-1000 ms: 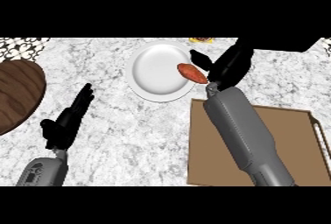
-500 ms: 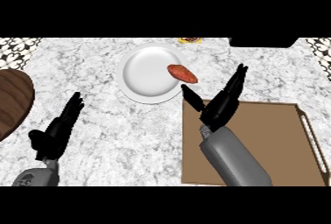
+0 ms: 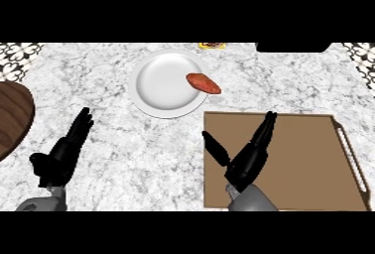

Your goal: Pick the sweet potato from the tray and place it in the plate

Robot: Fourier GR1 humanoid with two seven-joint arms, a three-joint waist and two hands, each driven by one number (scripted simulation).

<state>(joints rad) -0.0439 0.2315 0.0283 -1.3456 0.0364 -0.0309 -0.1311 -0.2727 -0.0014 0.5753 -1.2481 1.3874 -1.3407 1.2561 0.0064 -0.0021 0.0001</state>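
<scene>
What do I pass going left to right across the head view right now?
Dark wooden board at the left edge → left hand, open → white plate → sweet potato on the plate's right rim → right hand, open, over the brown tray.

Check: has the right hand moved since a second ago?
Yes. The right hand pulled back from the sweet potato on the plate, now over the tray.

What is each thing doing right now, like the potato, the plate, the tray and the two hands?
Sweet potato: lying on the plate's right rim, not held.
Plate: flat on the counter, holding the sweet potato.
Tray: nothing on it.
Right hand: open, above the tray.
Left hand: open, resting.
</scene>
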